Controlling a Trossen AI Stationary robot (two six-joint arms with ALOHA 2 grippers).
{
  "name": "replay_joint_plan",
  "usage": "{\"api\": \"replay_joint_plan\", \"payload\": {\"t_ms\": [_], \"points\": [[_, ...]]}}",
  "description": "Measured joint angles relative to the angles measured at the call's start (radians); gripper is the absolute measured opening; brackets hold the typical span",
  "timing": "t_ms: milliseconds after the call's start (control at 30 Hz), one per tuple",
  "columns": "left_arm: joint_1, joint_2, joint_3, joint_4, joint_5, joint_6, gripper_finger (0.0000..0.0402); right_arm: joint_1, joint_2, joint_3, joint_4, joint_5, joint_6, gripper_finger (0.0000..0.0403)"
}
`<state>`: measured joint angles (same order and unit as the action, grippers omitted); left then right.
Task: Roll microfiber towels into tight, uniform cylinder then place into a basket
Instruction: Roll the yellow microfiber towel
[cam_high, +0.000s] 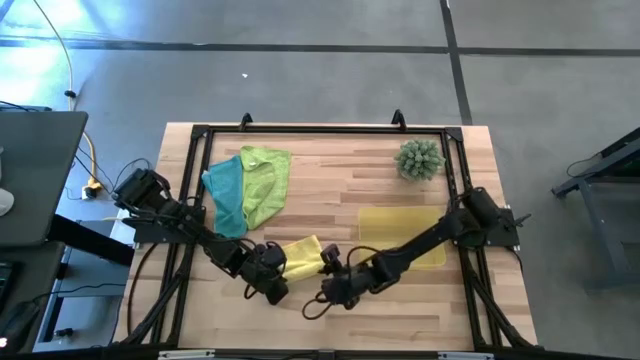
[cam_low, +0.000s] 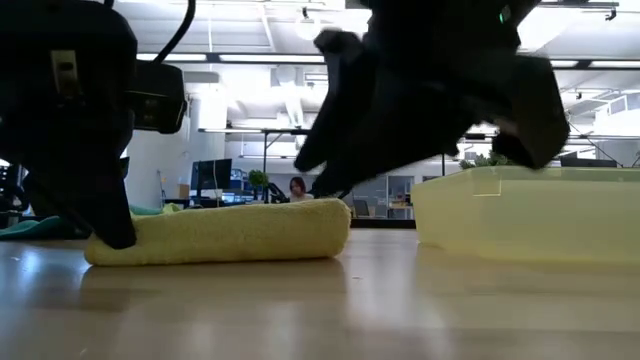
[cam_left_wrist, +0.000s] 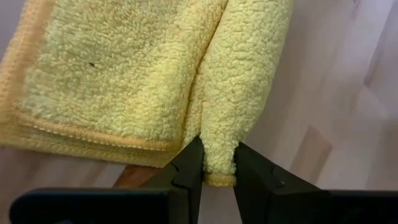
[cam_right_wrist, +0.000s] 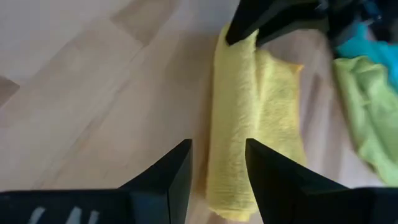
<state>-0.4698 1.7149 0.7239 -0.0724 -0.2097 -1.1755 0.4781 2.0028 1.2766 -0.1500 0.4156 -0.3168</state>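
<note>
The yellow towel lies on the table near the front, partly rolled, with a flat folded part beside the roll. My left gripper is at the towel's left end, shut on it. My right gripper is open at the towel's right end, its fingers over the end of the roll; whether they touch it I cannot tell. The teal towel and the green towel lie crumpled at the far left. The yellow basket stands at the right. My left gripper pinches the end of the towel's rolled fold between its two fingers. The fingers come low and slanting from the table's left, along the roll. The towel lies on the table.
A spiky green plant stands at the far right, behind the basket. A black frame runs around the table's edges. Bare wood lies in front of the towel and in the table's middle.
</note>
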Motion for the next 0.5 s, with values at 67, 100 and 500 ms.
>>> {"api": "replay_joint_plan", "payload": {"t_ms": [67, 100, 500], "points": [[0.0, 0.001, 0.0, 0.009, 0.001, 0.0, 0.0067, -0.005, 0.015, 0.0, 0.014, -0.007, 0.002, 0.014], [0.0, 0.001, -0.001, 0.012, 0.0, 0.0, 0.0067, -0.006, 0.021, 0.0, 0.013, -0.007, 0.002, 0.014], [-0.001, 0.001, -0.002, 0.016, -0.004, 0.0, 0.0067, -0.067, 0.066, 0.001, 0.007, -0.027, 0.047, 0.014]]}}
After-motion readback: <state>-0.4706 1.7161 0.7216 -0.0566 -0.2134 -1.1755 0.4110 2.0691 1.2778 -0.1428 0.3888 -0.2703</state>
